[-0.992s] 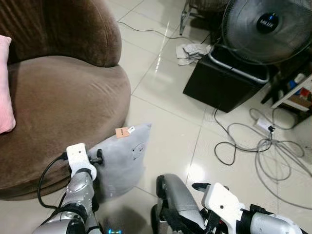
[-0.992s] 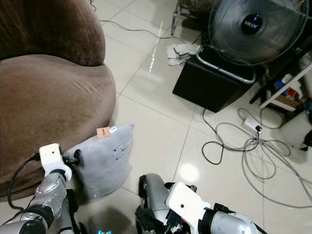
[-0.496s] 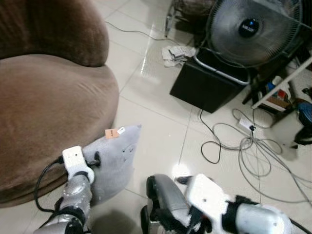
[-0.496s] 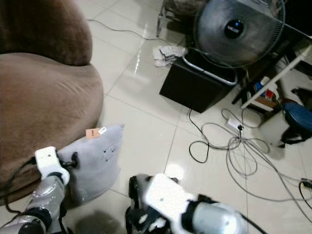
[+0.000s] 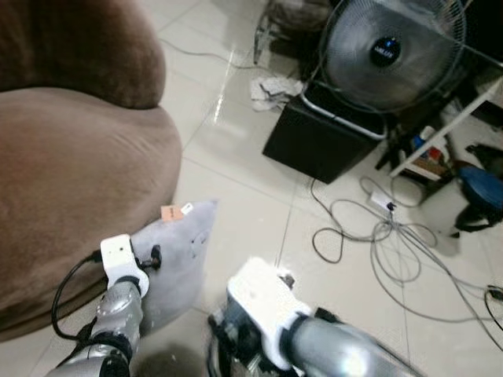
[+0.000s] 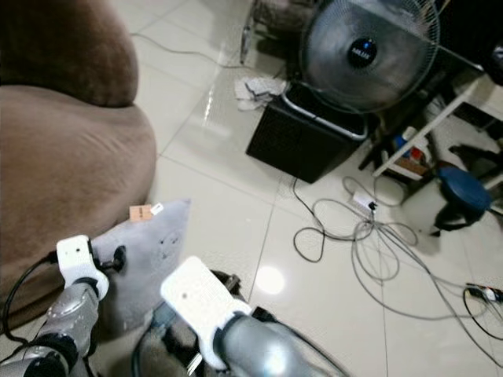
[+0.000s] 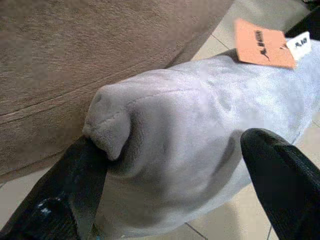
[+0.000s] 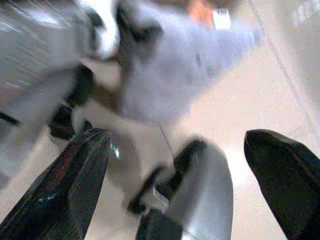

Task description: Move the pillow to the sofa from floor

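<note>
We are seeing the grey pillow leaning on the floor against the sofa, lower left of the frame. Our left tool is clamping one pillow corner between its fingers. Our right tool is hanging blurred with fingers apart, lower centre, near the pillow.

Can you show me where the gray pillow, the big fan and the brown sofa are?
gray pillow [image 5: 182,247]: left eye view, middle of its front face.
big fan [image 5: 385,51]: left eye view, dark hub of the grille.
brown sofa [image 5: 75,184]: left eye view, seat cushion top.
</note>
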Motion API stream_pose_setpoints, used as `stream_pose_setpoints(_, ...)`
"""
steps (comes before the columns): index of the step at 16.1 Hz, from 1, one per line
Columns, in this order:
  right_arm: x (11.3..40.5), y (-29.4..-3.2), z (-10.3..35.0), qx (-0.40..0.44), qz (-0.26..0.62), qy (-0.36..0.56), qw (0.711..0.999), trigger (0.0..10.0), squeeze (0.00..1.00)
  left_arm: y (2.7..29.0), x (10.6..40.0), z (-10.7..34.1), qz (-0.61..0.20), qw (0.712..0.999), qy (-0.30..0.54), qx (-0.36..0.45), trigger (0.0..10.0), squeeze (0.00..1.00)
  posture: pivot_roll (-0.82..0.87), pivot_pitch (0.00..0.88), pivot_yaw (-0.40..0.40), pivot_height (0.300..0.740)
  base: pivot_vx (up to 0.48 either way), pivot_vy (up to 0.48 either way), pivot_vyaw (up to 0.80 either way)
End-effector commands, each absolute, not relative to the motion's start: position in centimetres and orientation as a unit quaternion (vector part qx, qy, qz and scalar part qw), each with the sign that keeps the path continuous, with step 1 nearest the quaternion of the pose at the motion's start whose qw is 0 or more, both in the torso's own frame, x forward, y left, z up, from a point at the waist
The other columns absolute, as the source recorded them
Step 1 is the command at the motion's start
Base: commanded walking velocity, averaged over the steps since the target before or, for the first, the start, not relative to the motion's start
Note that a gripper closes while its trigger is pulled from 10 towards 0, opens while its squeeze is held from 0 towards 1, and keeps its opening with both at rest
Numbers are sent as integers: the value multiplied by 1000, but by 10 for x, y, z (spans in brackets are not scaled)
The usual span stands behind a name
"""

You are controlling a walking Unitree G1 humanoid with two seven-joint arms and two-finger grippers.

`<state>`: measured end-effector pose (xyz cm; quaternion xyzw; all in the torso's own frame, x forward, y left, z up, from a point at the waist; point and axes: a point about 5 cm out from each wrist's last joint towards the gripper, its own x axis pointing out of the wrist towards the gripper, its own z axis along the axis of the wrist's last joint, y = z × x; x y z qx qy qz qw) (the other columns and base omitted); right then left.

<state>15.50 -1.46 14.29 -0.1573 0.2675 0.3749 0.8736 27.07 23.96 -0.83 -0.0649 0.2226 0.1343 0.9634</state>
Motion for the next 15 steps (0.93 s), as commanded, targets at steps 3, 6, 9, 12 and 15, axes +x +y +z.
stream_pose_setpoints(3,62,68,189,-128,532,217,808,10000,0,228,266,-17,124,961,238,-70,0,0,-378,153,-330,588,0,0,0)
stream_pose_setpoints(6,89,74,190,-216,388,171,879,10000,0,231,265,-16,126,962,234,-68,0,0,-352,163,-324,588,0,0,0)
stream_pose_setpoints(9,133,37,204,-155,112,202,961,10000,0,240,267,-11,120,965,225,-60,0,0,-305,162,-289,588,0,0,0)
stream_pose_setpoints(12,219,-249,75,-259,31,362,895,10000,0,248,270,-5,122,967,216,-56,0,0,-270,145,-264,588,0,0,0)
stream_pose_setpoints(15,228,-292,90,-235,12,339,911,10000,0,252,275,0,119,969,211,-55,0,0,-266,147,-233,588,0,0,0)
